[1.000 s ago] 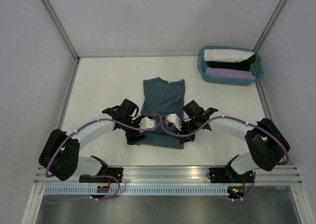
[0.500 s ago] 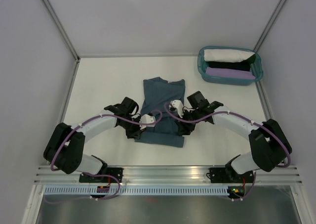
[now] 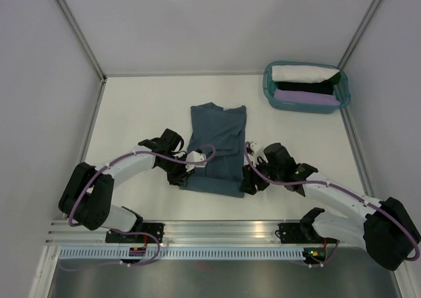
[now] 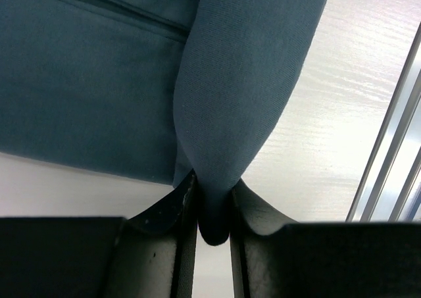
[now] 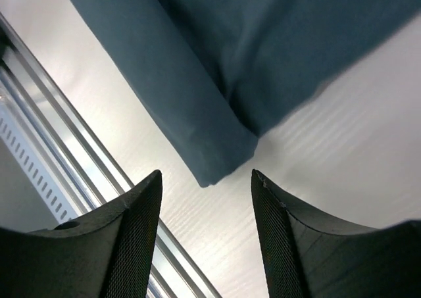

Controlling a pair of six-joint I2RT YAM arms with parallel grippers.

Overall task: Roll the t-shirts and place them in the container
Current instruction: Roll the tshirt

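Slate-blue t-shirt [image 3: 218, 137] on table [image 3: 141, 107], near hem rolled; left gripper [image 4: 214, 202] pinches its fold, right gripper [image 5: 206, 179] spread empty just beside.

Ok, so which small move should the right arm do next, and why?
Probably ease the right tool forward and close it on the near corner of the slate-blue t-shirt. Its jaws stand open, holding nothing, with the folded hem edge just ahead of them, while the left tool pinches a fold of the same hem. Both ends gripped should let the roll go evenly.
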